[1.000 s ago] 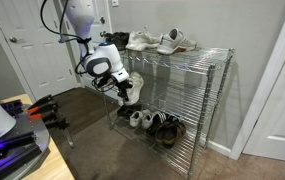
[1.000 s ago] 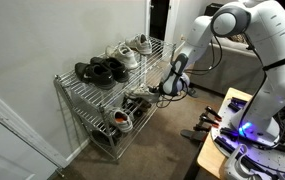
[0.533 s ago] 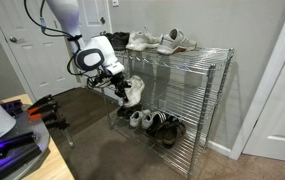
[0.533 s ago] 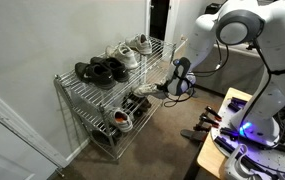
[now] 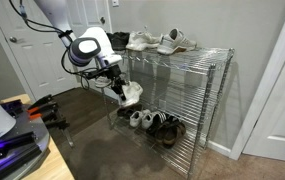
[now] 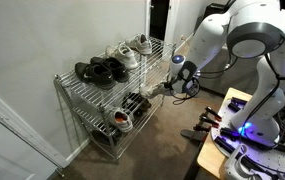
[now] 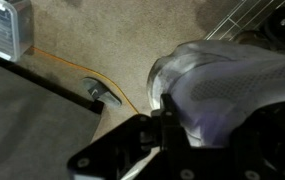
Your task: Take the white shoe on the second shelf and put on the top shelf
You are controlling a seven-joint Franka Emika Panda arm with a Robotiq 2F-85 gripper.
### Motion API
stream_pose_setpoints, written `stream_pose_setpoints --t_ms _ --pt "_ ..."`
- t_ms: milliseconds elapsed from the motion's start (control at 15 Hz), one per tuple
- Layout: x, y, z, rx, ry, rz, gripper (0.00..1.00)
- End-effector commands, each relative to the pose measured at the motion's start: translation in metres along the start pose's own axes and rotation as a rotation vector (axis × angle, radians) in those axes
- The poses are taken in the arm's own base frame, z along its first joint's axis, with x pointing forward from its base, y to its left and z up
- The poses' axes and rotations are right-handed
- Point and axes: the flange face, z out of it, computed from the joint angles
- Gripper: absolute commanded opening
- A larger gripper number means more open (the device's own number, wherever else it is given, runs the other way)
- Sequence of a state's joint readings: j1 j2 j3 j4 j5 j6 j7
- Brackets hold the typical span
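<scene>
My gripper (image 5: 120, 86) is shut on the white shoe (image 5: 131, 93) and holds it in the air just off the open end of the metal rack, about level with the second shelf (image 5: 177, 92). In the wrist view the white mesh shoe (image 7: 222, 70) fills the space between my dark fingers (image 7: 160, 128), with carpet below. The top shelf (image 5: 204, 52) stands above and behind it. In an exterior view the gripper (image 6: 168, 88) and shoe (image 6: 158, 91) hang beside the rack's end, below the top shelf (image 6: 66, 80).
Pale sneakers (image 5: 172, 40) and dark shoes (image 6: 100, 70) sit on the top shelf. More shoes (image 5: 154, 122) lie on the lowest tier. A door (image 5: 32, 50) stands behind the arm. A table with equipment (image 6: 244, 140) is near. An orange cable (image 7: 82, 68) crosses the carpet.
The arm has swung back and up from the rack with the white shoe still gripped. The shoe has come slightly further out past the rack's end.
</scene>
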State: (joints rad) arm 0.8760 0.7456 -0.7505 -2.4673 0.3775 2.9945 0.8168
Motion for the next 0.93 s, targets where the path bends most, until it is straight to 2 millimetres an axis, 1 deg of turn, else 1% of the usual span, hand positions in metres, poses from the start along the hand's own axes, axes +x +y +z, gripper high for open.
stream_pose_setpoints --t_ms 0,133,333,533,800,867 --pt "0.003 0.032 -0.029 -0.079 0.014 -0.037 0.05" --pt "0.007 0.045 -0.042 -0.126 0.033 -0.069 0.05" --pt "0.013 0.063 -0.068 -0.162 0.060 -0.088 0.05" --pt "0.019 0.076 -0.095 -0.172 0.078 -0.089 0.05" --pt "0.021 0.091 -0.133 -0.126 0.092 -0.085 0.05" --pt "0.014 0.100 -0.141 -0.115 0.098 -0.080 0.05"
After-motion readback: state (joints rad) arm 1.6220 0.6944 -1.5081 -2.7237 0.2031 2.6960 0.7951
